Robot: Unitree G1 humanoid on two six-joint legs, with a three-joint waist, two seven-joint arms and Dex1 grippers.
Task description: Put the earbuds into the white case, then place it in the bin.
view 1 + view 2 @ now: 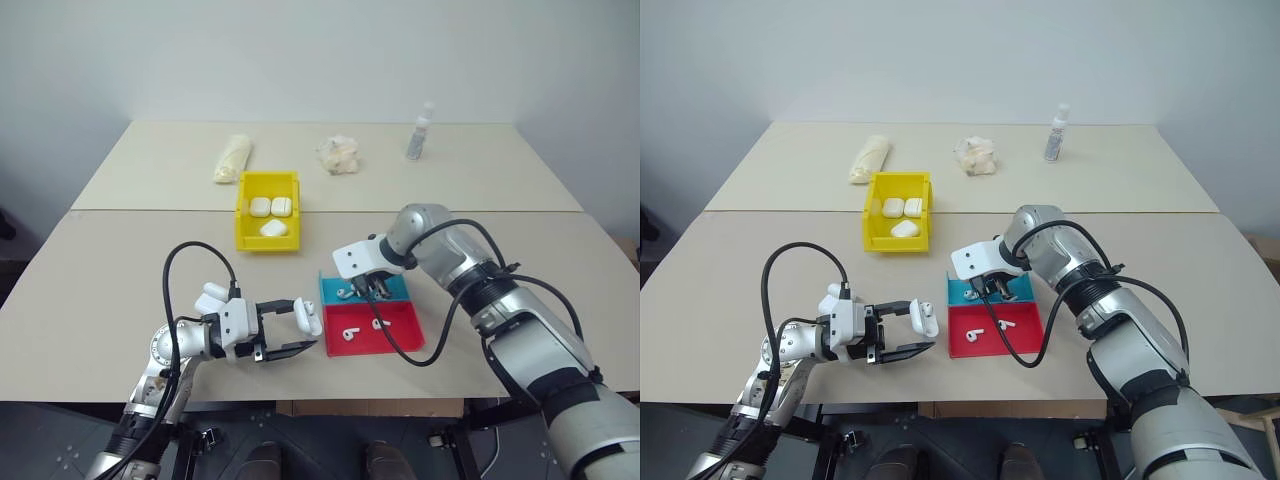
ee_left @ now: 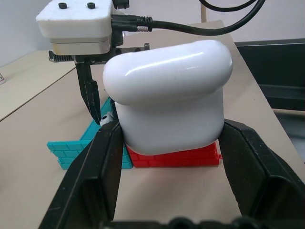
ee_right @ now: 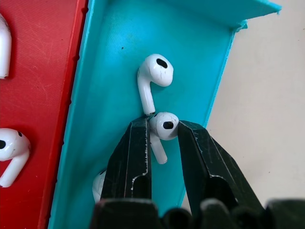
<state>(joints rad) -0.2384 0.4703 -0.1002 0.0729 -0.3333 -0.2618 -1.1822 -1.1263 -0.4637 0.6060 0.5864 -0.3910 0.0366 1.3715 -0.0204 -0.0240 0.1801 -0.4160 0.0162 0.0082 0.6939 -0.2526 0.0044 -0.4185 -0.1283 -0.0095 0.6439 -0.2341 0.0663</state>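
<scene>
Earbuds: one earbud [image 3: 162, 128] sits btwn the fingers of the right gripper [image 3: 162, 136] inside the blue tray [image 3: 109, 71], jaws closed in on its head, both pads touching it; a 2nd earbud [image 3: 152, 78] lies just beside it on the tray floor, stem pointing toward the gripped one. A 3rd white bit shows under the gripper's finger, partly hidden, can't tell what. Two more earbuds [image 1: 350, 332] lie in the red tray [image 1: 400, 335], apart from each other; red tray sits right against the blue one, nearer the robot. White case [image 2: 167, 95] held by the left gripper [image 1: 297, 327], jaws clamped on its lower body from both sides, lid flipped open; it's held off the table, just beside the red tray on the robot's left. Left gripper points sideways toward the trays. Bin [image 1: 245, 225], yellow, farther back on the table [image 1: 100, 290], behind the trays and a bit left; three other white cases [image 1: 271, 210] lie in it, two side by side at the rear, one nearer the front. Far side of table: a pale wrapped bundle [image 1: 232, 158], a crumpled pale wad [image 1: 339, 154], a small clear bottle [image 1: 420, 133], all well apart from the work area.
</scene>
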